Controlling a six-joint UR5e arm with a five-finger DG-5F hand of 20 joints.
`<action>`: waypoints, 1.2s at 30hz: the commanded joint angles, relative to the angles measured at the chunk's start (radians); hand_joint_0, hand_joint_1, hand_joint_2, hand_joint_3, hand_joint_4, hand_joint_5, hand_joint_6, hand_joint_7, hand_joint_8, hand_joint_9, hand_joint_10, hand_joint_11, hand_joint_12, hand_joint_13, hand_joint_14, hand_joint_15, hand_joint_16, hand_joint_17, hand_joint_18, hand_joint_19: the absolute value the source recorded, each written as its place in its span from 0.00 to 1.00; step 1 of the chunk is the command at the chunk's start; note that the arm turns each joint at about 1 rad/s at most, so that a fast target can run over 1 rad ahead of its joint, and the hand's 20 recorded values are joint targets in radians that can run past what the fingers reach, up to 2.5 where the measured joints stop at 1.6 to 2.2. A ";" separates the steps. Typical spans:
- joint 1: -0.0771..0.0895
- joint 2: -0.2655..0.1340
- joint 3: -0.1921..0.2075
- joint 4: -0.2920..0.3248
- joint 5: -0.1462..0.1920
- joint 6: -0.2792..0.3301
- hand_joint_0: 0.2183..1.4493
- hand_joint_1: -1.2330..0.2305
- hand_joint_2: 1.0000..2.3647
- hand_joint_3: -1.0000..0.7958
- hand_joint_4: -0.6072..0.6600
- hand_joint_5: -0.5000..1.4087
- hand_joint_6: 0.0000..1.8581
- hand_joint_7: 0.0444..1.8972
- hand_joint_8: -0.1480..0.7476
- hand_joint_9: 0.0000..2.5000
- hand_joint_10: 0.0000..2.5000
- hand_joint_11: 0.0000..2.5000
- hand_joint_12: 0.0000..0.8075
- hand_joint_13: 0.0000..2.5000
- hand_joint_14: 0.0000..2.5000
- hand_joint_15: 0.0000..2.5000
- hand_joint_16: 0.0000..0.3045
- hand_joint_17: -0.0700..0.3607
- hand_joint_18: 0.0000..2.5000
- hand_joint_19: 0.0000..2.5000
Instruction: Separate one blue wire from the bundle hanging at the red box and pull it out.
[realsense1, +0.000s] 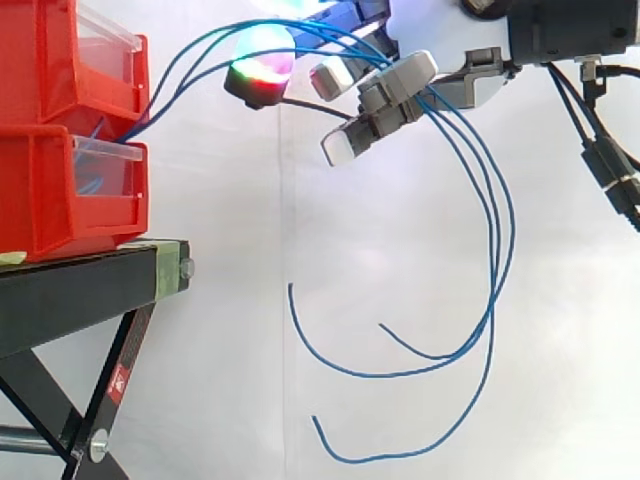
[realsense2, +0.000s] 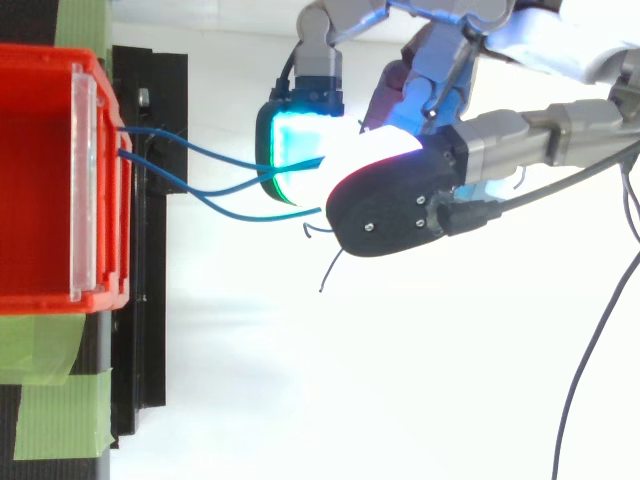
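Three blue wires (realsense1: 492, 250) come out of the stacked red bins (realsense1: 55, 120) at the left, rise to the right and pass through my hand (realsense1: 400, 85). Behind it they droop in long loops with their free ends curling below. The hand sits high, right of the bins, its fingers pointing left toward them. One fingertip (realsense1: 260, 62) glows green, cyan and red just under the wires. From above, the wires (realsense2: 200, 180) run from the bin's (realsense2: 40, 180) clear front into the gap between two glowing pads (realsense2: 300, 140), which are closed on them.
The bins stand on a black stand (realsense1: 80, 285) with slanted legs. Green tape (realsense2: 60, 400) marks its top beside the bin. A white curtain hangs behind everything. Open space lies right of the stand, below the hand.
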 joint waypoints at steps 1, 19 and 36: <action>-0.001 0.000 -0.001 0.000 0.000 0.000 0.30 0.44 0.01 0.37 0.61 0.22 0.42 0.57 0.62 0.55 0.01 0.31 0.49 0.68 0.00 0.57 0.16 0.42 0.40 0.21; 0.001 0.000 0.000 -0.002 0.000 0.000 0.29 0.27 0.02 0.48 0.61 0.22 0.46 0.61 0.63 0.54 0.01 0.33 0.51 0.67 0.01 0.59 0.15 0.41 0.41 0.21; 0.001 0.000 0.000 -0.002 0.000 0.000 0.28 0.18 0.02 0.43 0.64 0.19 0.48 0.57 0.61 0.48 0.01 0.35 0.51 0.64 0.01 0.61 0.17 0.44 0.40 0.21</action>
